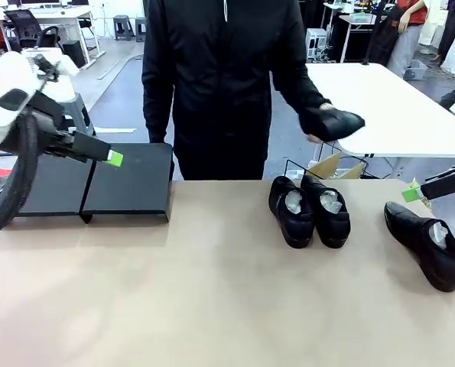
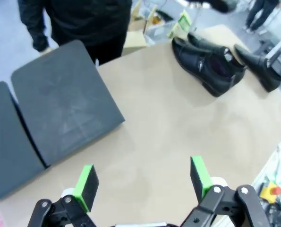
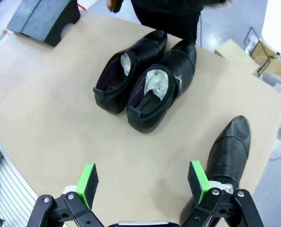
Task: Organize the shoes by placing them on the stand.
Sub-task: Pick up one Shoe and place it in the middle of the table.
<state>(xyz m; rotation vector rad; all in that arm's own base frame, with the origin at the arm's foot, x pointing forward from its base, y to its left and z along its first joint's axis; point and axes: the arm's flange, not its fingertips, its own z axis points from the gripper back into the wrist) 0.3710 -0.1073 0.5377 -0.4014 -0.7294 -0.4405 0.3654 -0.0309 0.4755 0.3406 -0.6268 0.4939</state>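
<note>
left claw (image 2: 142, 182) hangs above the tan surface (image 1: 212, 306) with its green pads wide apart and nothing between them, just by the front edge of the stand (image 1: 131, 180). the stand, a low matte black rack, sits at the far left of the surface with its flat top bare; a second black panel lies beside it on its left. behind the far edge stands a person in a black jacket, one hand (image 1: 330, 122) raised out to the side around a dark blurred object that cannot be made out. right of centre a pair of shoes (image 1: 311, 210) lies on the surface side by side and touching, toes toward the person, pale stuffing showing in their openings. well apart from them, near the right edge, a single shoe (image 1: 430, 243) lies at a slant, also on the surface, not on the stand. right claw (image 3: 142, 182) hovers over it with jaws spread and empty, both pads well above the shoe, not touching it.
</note>
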